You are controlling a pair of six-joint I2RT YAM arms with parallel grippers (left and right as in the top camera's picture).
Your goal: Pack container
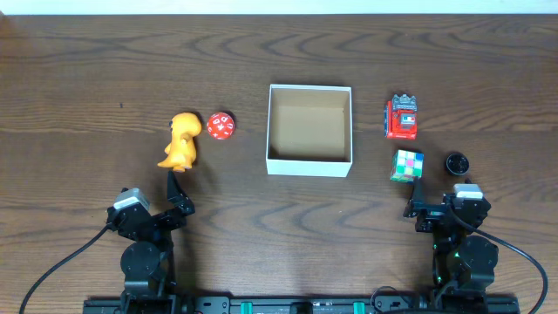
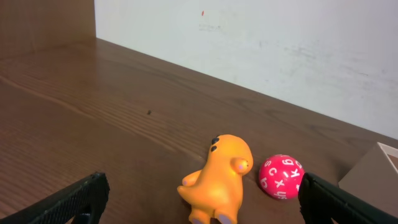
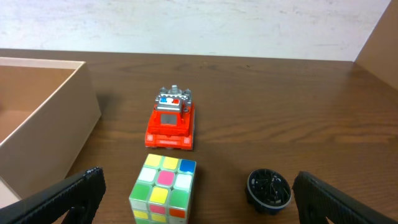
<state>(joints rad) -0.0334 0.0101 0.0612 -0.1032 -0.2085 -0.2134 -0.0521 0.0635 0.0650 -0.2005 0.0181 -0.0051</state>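
Observation:
The container (image 1: 309,166), a shallow white box with a tan bottom, stands empty at the table's middle; its wall shows in the left wrist view (image 2: 373,167) and the right wrist view (image 3: 46,118). An orange dinosaur toy (image 1: 181,140) (image 2: 221,177) and a red lettered ball (image 1: 221,126) (image 2: 282,176) lie left of it. A red toy truck (image 1: 402,118) (image 3: 171,119), a colour cube (image 1: 407,164) (image 3: 163,188) and a small black round piece (image 1: 457,162) (image 3: 269,190) lie right of it. My left gripper (image 1: 179,194) (image 2: 202,205) is open just short of the dinosaur. My right gripper (image 1: 438,202) (image 3: 202,199) is open just short of the cube.
The dark wooden table (image 1: 87,78) reaches a white wall at the back. Both arm bases sit at the front edge, with cables trailing from them.

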